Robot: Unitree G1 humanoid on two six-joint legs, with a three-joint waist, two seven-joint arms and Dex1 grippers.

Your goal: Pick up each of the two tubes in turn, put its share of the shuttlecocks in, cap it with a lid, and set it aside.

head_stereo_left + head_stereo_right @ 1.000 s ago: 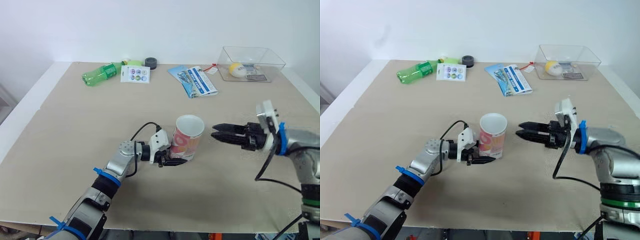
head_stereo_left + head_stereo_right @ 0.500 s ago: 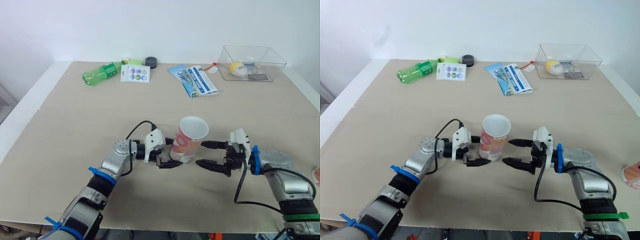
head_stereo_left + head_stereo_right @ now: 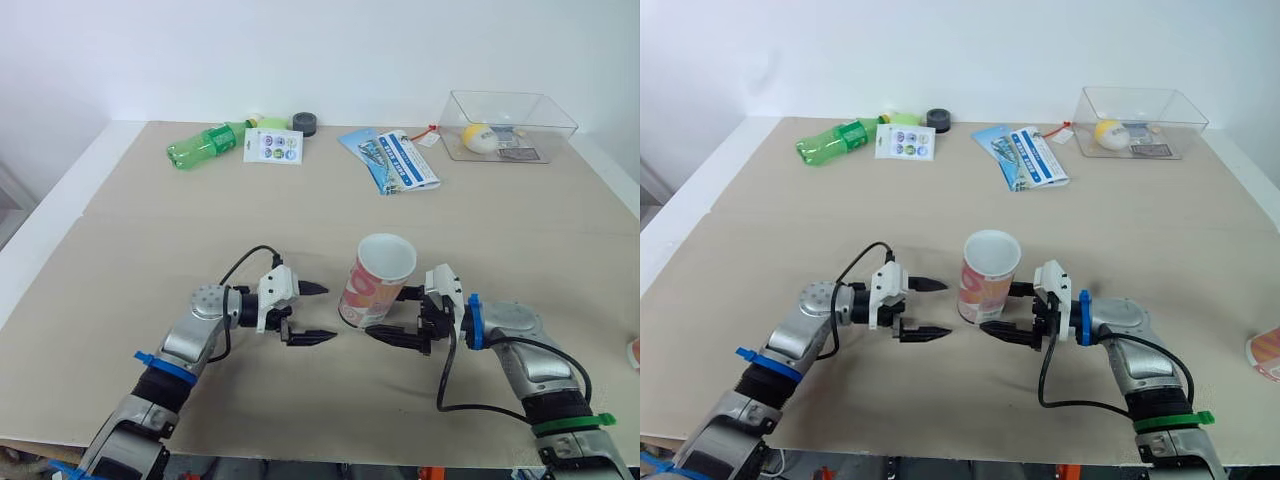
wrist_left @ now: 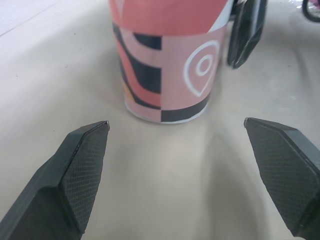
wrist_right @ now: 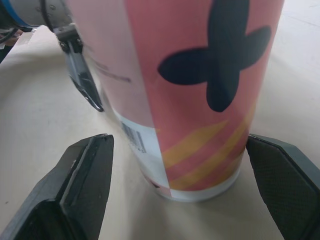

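A pink patterned tube stands upright mid-table with its white open mouth up. My left gripper is open just left of it, its fingertips a short gap from the tube. My right gripper is open on the tube's right side, and the tube's base sits between its fingers. I cannot tell whether those fingers touch the tube. A second pink object shows at the table's right edge, cut off by the frame.
Along the far edge lie a green bottle, a sticker card, a black tape roll, blue pamphlets and a clear bin holding a yellow ball. Bare tabletop surrounds the tube.
My left gripper has let go of the tube and drawn back to the left. My right gripper has come in from the right and now straddles the tube's base.
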